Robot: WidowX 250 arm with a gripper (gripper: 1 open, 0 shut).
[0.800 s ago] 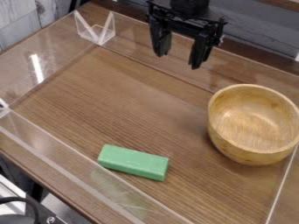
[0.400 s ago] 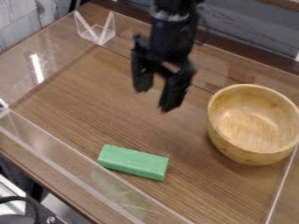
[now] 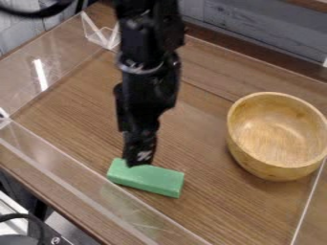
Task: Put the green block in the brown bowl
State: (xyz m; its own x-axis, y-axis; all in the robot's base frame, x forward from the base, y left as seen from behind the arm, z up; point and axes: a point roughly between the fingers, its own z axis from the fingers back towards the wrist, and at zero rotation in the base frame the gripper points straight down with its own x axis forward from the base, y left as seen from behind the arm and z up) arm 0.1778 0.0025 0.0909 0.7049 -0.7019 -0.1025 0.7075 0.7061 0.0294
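Change: the gripper (image 3: pixel 141 153) has come down from the far side of the table to the near side and now hangs just above the left end of the green block (image 3: pixel 145 178)
Meaning: this looks like the approach to a pick; the block is not yet held, so the carry to the bowl is still ahead
Gripper: black, pointing down, fingers spread wide, nothing between them
Green block: small flat matte bar, bright green, lying flat on the table (image 3: pixel 76 105) near the front edge
Brown bowl (image 3: pixel 276 134): round pale wood, visible grain, thick rim, empty, well apart to the right
Table: dark wood-grain top inside low clear plastic walls
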